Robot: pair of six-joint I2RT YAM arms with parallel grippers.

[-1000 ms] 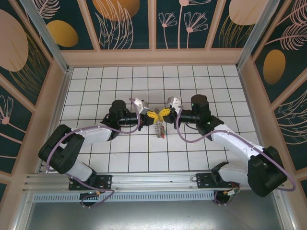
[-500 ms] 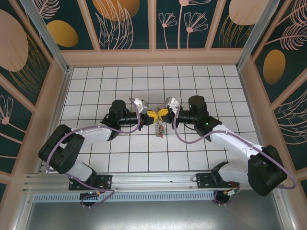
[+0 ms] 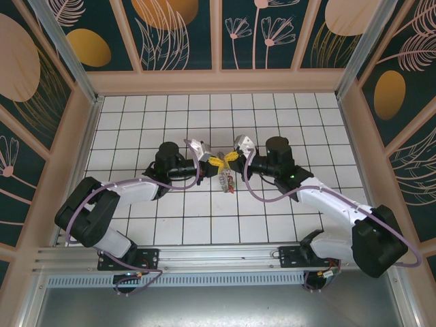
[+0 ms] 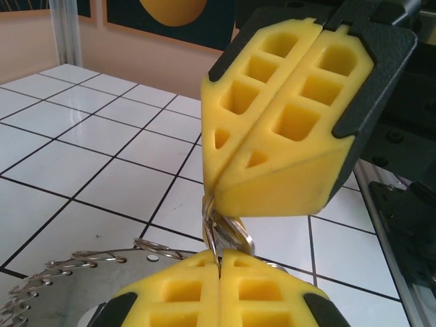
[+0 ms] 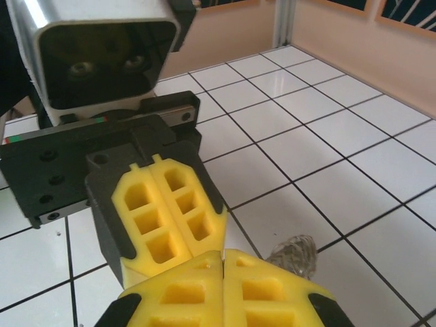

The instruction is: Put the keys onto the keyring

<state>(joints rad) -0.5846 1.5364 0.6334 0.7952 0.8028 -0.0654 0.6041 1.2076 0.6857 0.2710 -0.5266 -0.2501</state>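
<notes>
Both grippers have stayed nearly in place in the top view over the last second, and the right arm's wrist has shifted only a little; the pads met before and they meet now. We see the left gripper (image 3: 215,163) and the right gripper (image 3: 231,157) tip to tip above the middle of the tiled floor (image 3: 170,225).

Each jaw pair is closed, its yellow pads pressed flat together with no gap along the seam. In the left wrist view a thin wire loop (image 4: 229,235) comes up out of the seam of the left pads and runs into the tip of the right pads just above, so both seem to pinch it. We cannot tell whether this loop belongs to the keyring or to a key.

A toothed silvery arc of the keyring (image 4: 65,271) shows low in that view, just beside the left pads and to their left.

From above, the keys (image 3: 228,182) show as a small reddish-grey cluster just below the meeting point of the tips, too small for us to separate.
</notes>
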